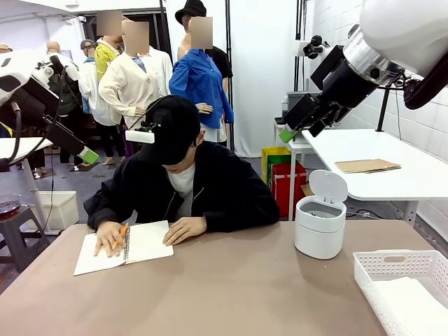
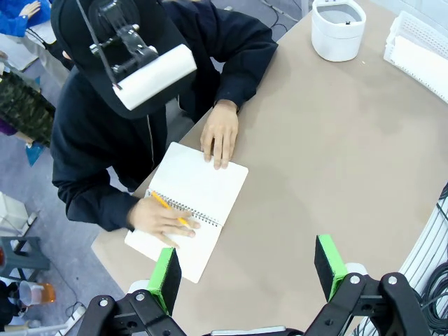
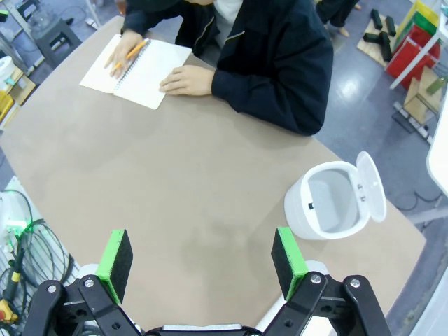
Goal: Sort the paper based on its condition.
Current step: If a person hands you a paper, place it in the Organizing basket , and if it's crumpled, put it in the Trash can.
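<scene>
Both end effectors wide open, mid-air, empty

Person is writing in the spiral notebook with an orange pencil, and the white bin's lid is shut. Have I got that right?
Not quite. The lid of the white bin is flipped open, and the right wrist view looks straight into the bin. The rest holds: the person is writing in the spiral notebook with an orange pencil.
</scene>
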You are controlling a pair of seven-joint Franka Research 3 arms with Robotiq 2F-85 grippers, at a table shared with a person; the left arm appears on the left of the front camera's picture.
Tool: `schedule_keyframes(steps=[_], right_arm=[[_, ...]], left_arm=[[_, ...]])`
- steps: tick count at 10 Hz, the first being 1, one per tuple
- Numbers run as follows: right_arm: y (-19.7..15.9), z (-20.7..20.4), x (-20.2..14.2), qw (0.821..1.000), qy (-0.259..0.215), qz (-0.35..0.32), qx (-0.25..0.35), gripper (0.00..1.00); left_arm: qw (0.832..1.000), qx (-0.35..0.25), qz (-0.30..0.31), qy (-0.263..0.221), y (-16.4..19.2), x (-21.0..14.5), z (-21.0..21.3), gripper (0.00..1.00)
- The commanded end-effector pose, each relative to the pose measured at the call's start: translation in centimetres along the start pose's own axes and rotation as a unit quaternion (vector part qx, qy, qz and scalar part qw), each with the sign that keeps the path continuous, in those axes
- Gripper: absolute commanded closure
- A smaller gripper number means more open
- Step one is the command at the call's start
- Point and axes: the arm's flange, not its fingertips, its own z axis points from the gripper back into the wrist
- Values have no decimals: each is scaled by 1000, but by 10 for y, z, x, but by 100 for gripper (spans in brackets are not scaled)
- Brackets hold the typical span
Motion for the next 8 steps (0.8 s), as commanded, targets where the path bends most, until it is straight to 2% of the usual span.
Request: schedule_keyframes(steps=[1, 8], right_arm=[[-1, -2, 0, 1000, 1, -1, 1, 0], [-1, -2, 0, 1000, 1, -1, 1, 0]], left_arm=[[1000, 2, 1, 4, 0, -1, 1, 0], [1000, 2, 1, 4, 0, -1, 1, 0]])
